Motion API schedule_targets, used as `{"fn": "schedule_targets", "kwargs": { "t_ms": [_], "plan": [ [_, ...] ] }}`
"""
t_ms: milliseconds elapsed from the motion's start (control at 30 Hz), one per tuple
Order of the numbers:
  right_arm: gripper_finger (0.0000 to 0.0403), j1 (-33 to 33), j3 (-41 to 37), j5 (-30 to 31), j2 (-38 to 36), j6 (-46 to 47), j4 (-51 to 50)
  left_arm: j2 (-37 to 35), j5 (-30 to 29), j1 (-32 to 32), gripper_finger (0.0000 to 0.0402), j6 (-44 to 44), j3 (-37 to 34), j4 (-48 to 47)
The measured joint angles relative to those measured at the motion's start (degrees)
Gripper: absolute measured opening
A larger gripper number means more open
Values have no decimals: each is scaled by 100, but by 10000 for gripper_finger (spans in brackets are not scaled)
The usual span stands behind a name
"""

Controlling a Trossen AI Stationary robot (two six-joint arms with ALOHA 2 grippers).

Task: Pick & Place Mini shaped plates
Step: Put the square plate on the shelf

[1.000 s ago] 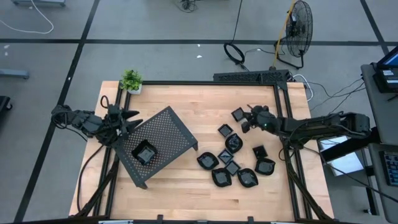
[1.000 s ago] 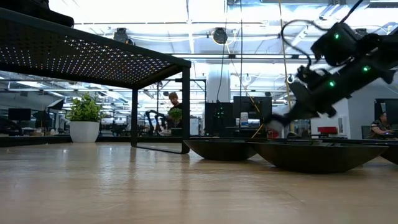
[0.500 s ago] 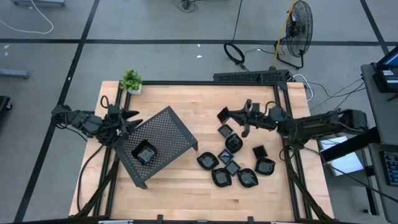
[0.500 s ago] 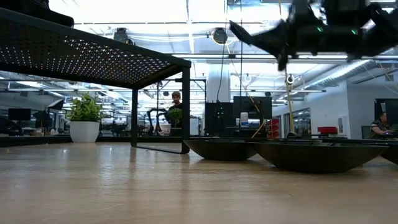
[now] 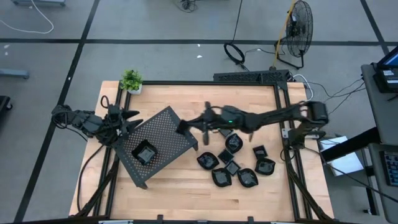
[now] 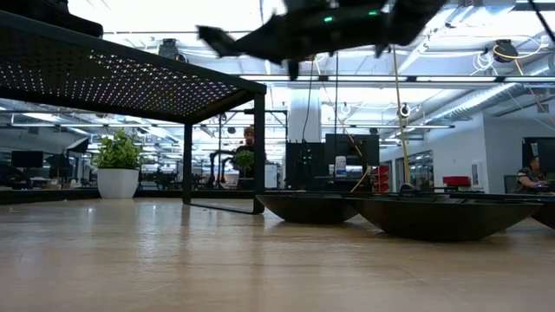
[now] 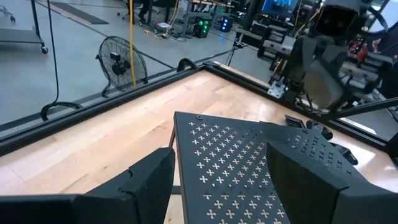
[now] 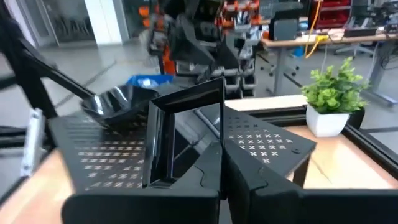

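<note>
Tray [image 5: 163, 134], my big perforated one, stands raised on legs at the table's left with one mini plate [image 5: 145, 152] already lying on it, and only the low view shows the open room beneath its top. From above, the other mini shaped plates [image 5: 233, 167] cluster on the wood at right, with bare board between them and the tray. My right gripper [image 5: 198, 123] hangs over the tray's right edge, clamped shut on a square plate [image 8: 180, 130] that my right wrist view shows standing on edge, while my left gripper [image 5: 127, 119] waits part open and empty at the tray's left corner.
</note>
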Motion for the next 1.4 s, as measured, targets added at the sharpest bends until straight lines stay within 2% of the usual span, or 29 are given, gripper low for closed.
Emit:
{"fn": "schedule_targets", "kwargs": {
  "t_ms": [233, 400, 600, 800, 1000, 1067, 1267, 1333, 1400],
  "plan": [
    [0, -120, 953, 160, 942, -56, -224, 0, 0, 1, 255, 1, 0, 2],
    [0, -94, 1124, 135, 1245, -56, -29, 0, 0, 0, 255, -1, 0, 3],
    [4, -123, 1126, 153, 1256, -54, 63, 0, 0, 0, 255, 1, 0, 3],
    [33, -140, 1126, 150, 1261, -60, -10, 0, 0, 0, 255, 1, 0, 3],
    [79, -142, 1124, 149, 1261, -171, -247, 0, 0, 0, 255, 1, 0, 3],
    [95, -138, 1124, 149, 1198, -375, -660, 0, 0, 2, 255, 1, 0, 3],
    [131, 71, 1112, 156, 200, -615, -3144, 0, 1, 0, 255, 1, 0, 3],
    [136, 205, 937, 176, -97, -431, -3862, 0, 17, 1, 255, 1, 0, 3],
    [136, 353, 648, 331, -311, -205, -4087, 0, 15, 0, 255, 1, 0, 3]
  ]
}}
